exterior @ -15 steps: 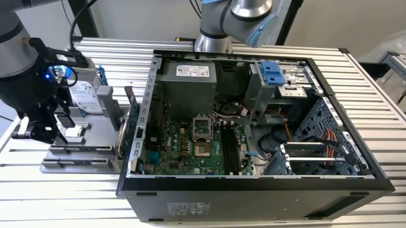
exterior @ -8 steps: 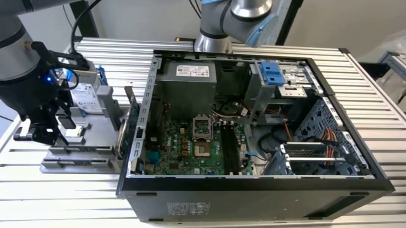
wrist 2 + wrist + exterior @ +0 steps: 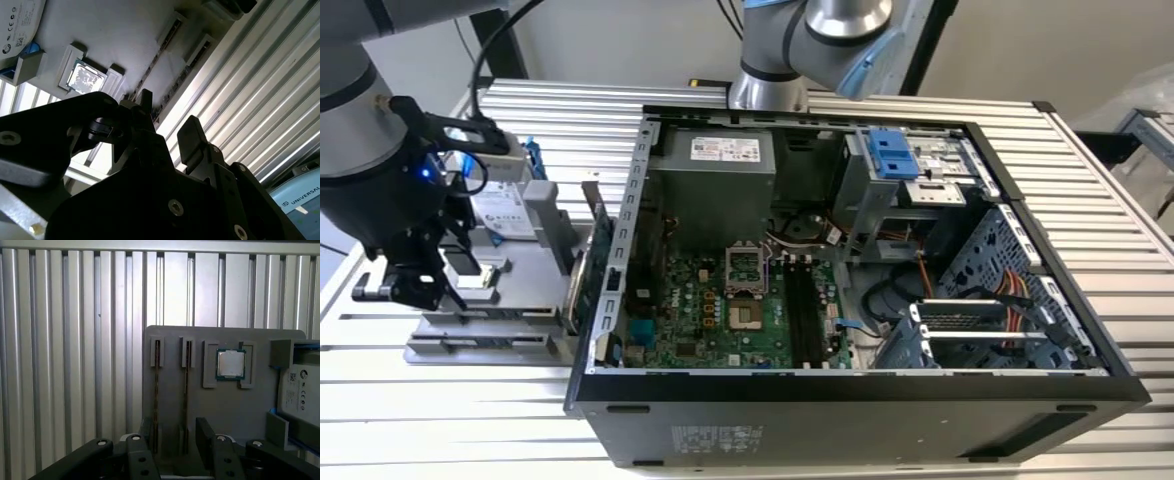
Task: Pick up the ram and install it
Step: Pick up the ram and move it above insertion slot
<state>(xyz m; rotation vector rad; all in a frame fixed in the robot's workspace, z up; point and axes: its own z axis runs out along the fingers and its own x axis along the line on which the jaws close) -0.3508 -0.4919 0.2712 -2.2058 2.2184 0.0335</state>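
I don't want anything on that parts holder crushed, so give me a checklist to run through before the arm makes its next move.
1. Jaws open and empty: ok; the gripper holds nothing.
2. Ram available: ok; two ram sticks stand on edge in the gray holder.
3. Jaws centred on one stick: cannot tell; in the first wrist view both sticks run between them.
4. Processor chip out of the way: ok; it sits in its own nest beside the sticks.
5. Motherboard's black slots free: ok; they look empty.
6. Computer case open: ok; its side is off.
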